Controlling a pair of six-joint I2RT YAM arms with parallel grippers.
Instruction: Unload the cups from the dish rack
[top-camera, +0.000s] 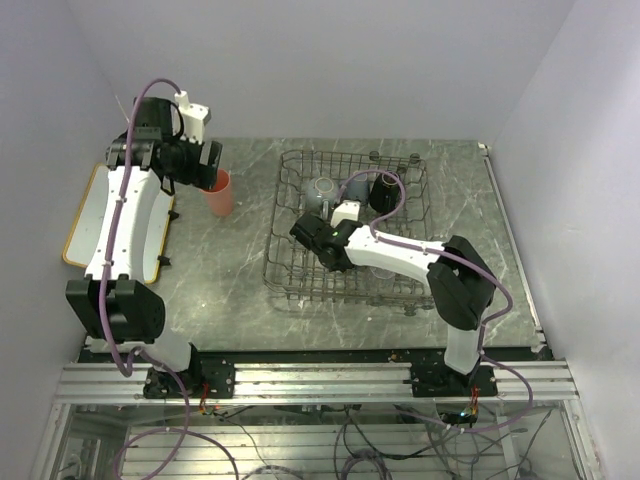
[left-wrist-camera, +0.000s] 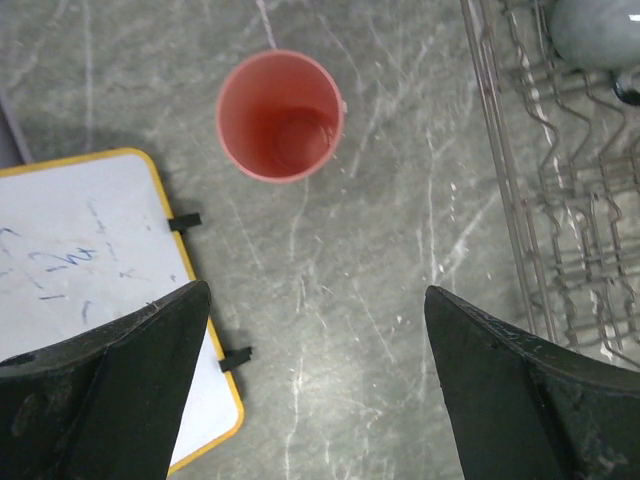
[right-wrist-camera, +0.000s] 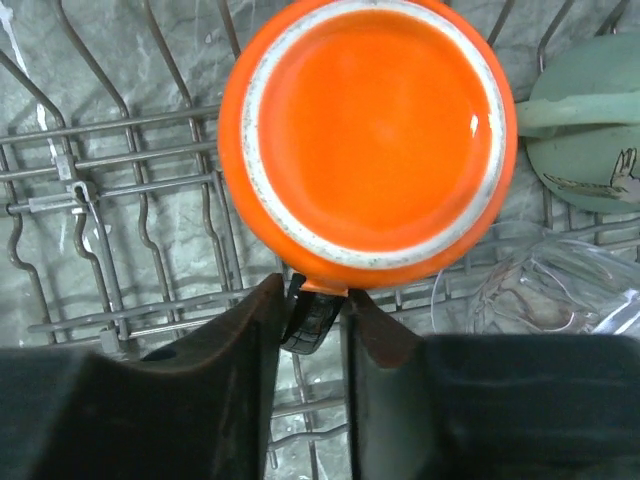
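Grey wire dish rack (right-wrist-camera: 120, 180): orange mug (right-wrist-camera: 368, 135) (base up), handle pinched by right gripper (right-wrist-camera: 313, 300); mint-green mug (right-wrist-camera: 585, 130), clear glass (right-wrist-camera: 545, 295) beside. Pink tumbler (left-wrist-camera: 281, 116) upright on table (left-wrist-camera: 400, 250) near white board (left-wrist-camera: 80, 260), ahead of left gripper (left-wrist-camera: 315, 330), wide open, empty.

L end effector (left-wrist-camera: 315, 300) wide open (aimed down), R end effector (right-wrist-camera: 312, 297) pinched narrow

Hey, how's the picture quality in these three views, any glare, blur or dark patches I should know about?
Right wrist view: a small glare spot on the orange mug's glossy base; the right hand is near-black and soft-edged up close. Left wrist view: the pink tumbler is sharp, the left hand dark, without detail. Top view: even, soft light, only faint shadows on the table.
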